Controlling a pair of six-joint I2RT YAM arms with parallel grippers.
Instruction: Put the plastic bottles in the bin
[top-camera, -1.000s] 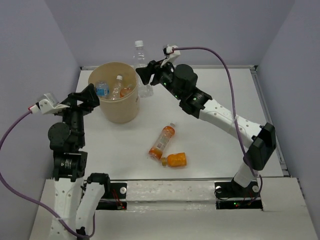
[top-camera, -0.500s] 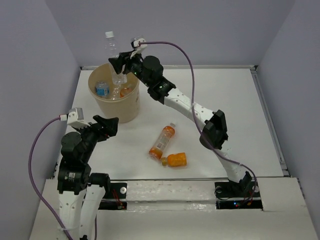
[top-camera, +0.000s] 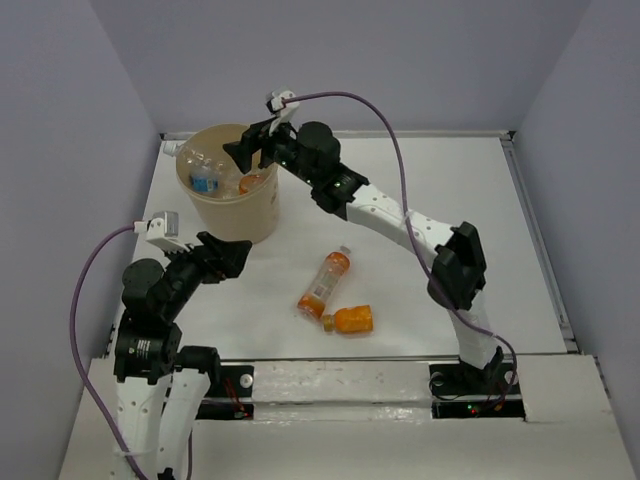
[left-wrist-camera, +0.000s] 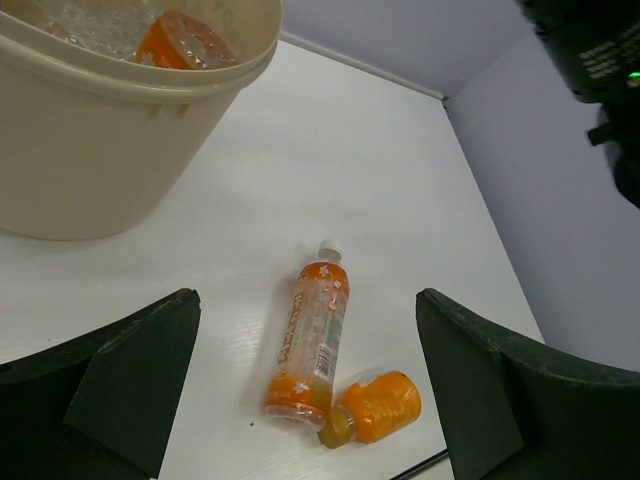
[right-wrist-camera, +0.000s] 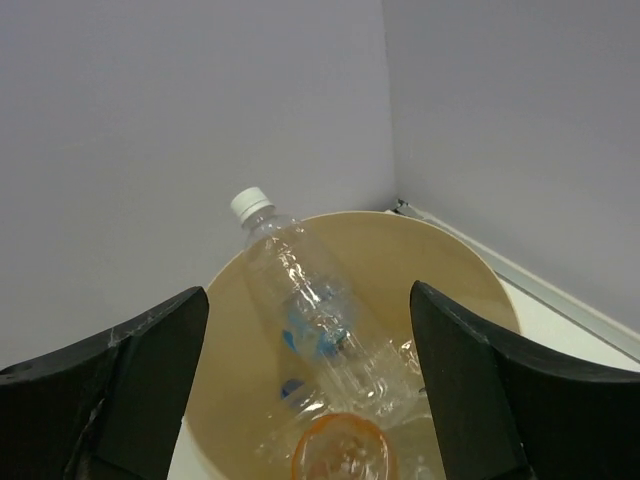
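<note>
The beige bin (top-camera: 236, 222) stands at the table's back left. My right gripper (top-camera: 243, 152) hovers over its rim, open, with nothing between its fingers. Below it a clear bottle (right-wrist-camera: 322, 312) with a white cap leans inside the bin (right-wrist-camera: 455, 258), neck up over the left rim, beside an orange bottle (right-wrist-camera: 345, 455) and blue-labelled clear ones. On the table lie a long orange bottle (left-wrist-camera: 311, 345) and a short orange bottle (left-wrist-camera: 382, 408), touching at their ends. My left gripper (left-wrist-camera: 308, 302) is open above and short of them, pointing at both.
The right arm's links (top-camera: 400, 215) stretch diagonally across the table from the front right base to the bin. Grey walls close in the back and both sides. A raised lip (top-camera: 530, 200) runs along the table's right side.
The right gripper carried the clear bottle from the right of the bin to above it and opened; the bottle now lies in the bin. The left gripper swung away from the bin toward the orange bottles.
</note>
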